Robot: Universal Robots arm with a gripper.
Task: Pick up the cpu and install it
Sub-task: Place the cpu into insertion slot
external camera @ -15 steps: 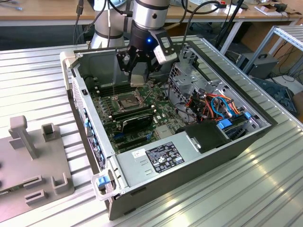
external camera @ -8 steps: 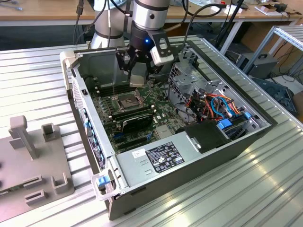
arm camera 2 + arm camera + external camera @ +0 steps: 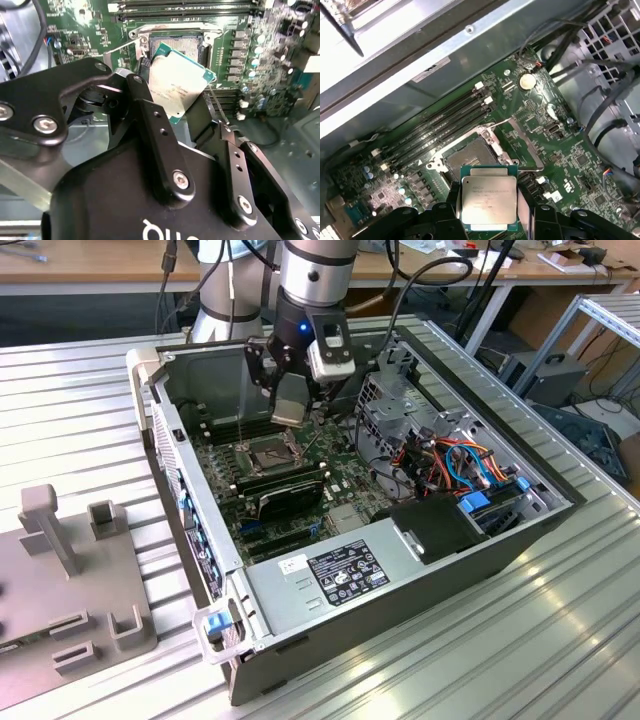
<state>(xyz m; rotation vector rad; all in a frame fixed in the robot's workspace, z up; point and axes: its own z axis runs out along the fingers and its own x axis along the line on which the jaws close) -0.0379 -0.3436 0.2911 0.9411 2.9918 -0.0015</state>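
My gripper [image 3: 290, 405] is shut on the cpu [image 3: 289, 400], a thin square chip with a dull silver top and green rim. It hangs inside the open computer case, a little above the motherboard. In the second wrist view the cpu [image 3: 177, 85] sits tilted between two black fingers [image 3: 150, 112], just short of the open socket [image 3: 172, 47]. In the first wrist view the cpu [image 3: 487, 197] is held flat, with the socket [image 3: 470, 157] and its raised metal frame right beyond it. In the exterior view the socket [image 3: 272, 452] lies below the gripper.
Black memory slots [image 3: 440, 127] run beside the socket. A grey power-supply box [image 3: 330, 575] fills the case's near end. A drive cage with coloured cables [image 3: 450, 465] stands on the exterior view's right. A grey fixture [image 3: 70, 570] sits on the table at the left.
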